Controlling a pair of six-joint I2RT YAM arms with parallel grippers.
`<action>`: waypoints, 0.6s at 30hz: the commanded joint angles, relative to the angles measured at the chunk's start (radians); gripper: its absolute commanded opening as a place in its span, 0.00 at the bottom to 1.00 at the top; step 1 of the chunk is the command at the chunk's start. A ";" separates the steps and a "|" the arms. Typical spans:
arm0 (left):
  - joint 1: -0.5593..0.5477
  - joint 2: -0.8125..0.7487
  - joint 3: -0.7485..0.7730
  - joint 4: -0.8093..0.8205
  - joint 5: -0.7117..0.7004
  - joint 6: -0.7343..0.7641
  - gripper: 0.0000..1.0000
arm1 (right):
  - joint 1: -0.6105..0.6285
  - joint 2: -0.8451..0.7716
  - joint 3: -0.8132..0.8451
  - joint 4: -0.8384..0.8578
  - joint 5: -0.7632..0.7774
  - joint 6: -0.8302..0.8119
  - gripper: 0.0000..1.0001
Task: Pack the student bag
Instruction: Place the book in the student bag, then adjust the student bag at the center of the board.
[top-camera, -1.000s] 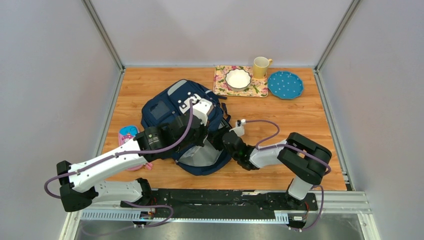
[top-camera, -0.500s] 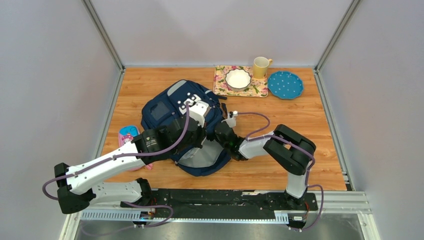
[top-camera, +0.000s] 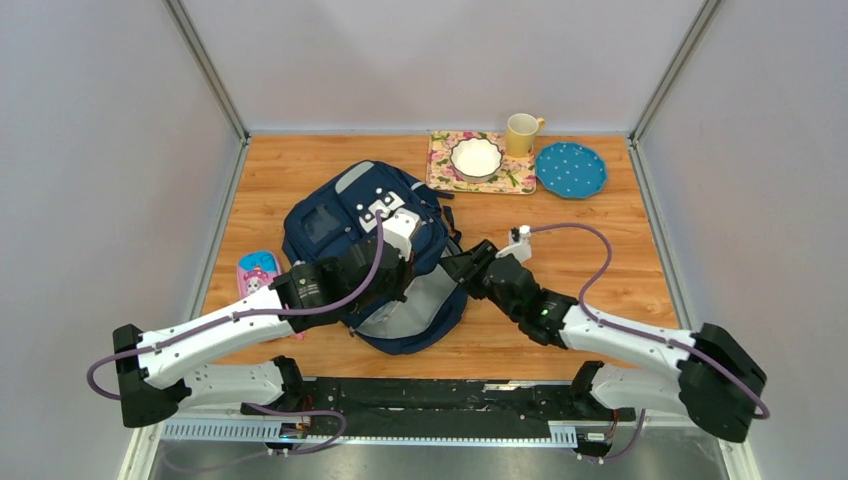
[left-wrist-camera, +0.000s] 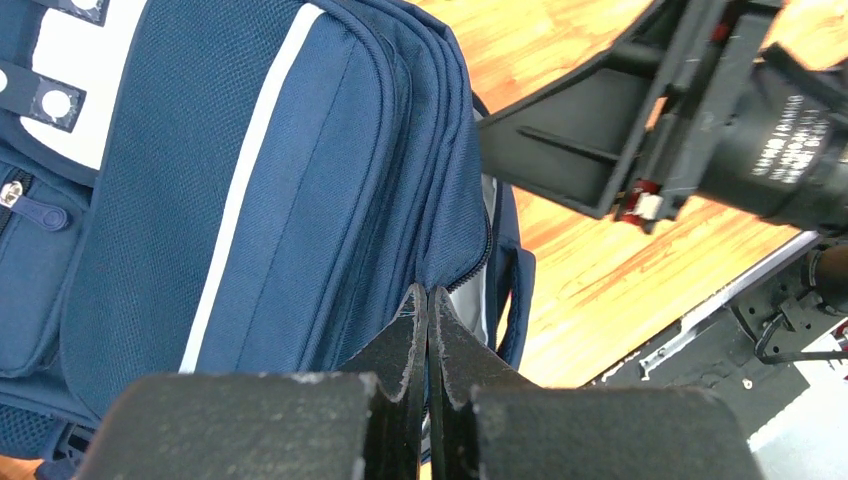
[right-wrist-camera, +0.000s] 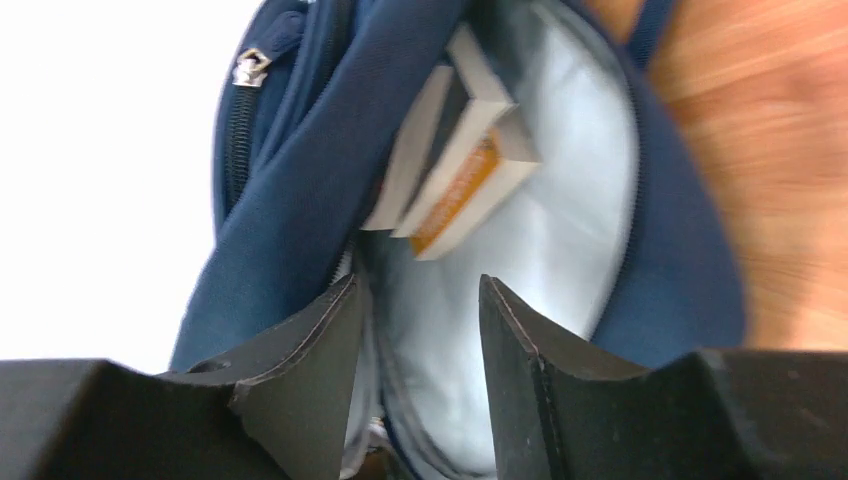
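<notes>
The navy student bag (top-camera: 335, 222) lies on the wooden table with its main compartment unzipped and the pale grey lining (right-wrist-camera: 560, 250) showing. Two books (right-wrist-camera: 455, 165) with white page edges sit inside the mouth. My left gripper (left-wrist-camera: 428, 290) is shut on the zipper edge of the opening, and in the top view that left gripper (top-camera: 400, 272) sits over the bag's middle. My right gripper (right-wrist-camera: 418, 285) stands open just outside the mouth, with nothing between its fingers. From above, the right gripper (top-camera: 464, 263) is at the bag's right side.
A pink pencil case (top-camera: 258, 272) lies left of the bag, partly under the left arm. At the back right are a floral mat (top-camera: 440, 170) with a white bowl (top-camera: 476, 157), a yellow mug (top-camera: 521, 133) and a blue dotted plate (top-camera: 570, 169).
My right gripper has drawn back out of the bag to the right and its jaws have opened. The books stay inside. The left gripper keeps its hold on the bag's edge.
</notes>
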 joint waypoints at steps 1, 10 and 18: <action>-0.001 -0.027 -0.006 0.086 -0.017 -0.024 0.00 | -0.004 -0.132 0.011 -0.475 0.127 -0.137 0.50; -0.001 -0.029 -0.101 0.131 0.037 -0.074 0.00 | -0.004 -0.227 0.075 -0.664 0.152 -0.236 0.77; -0.001 -0.023 -0.189 0.164 0.066 -0.108 0.00 | -0.004 -0.077 0.148 -0.573 0.051 -0.271 0.80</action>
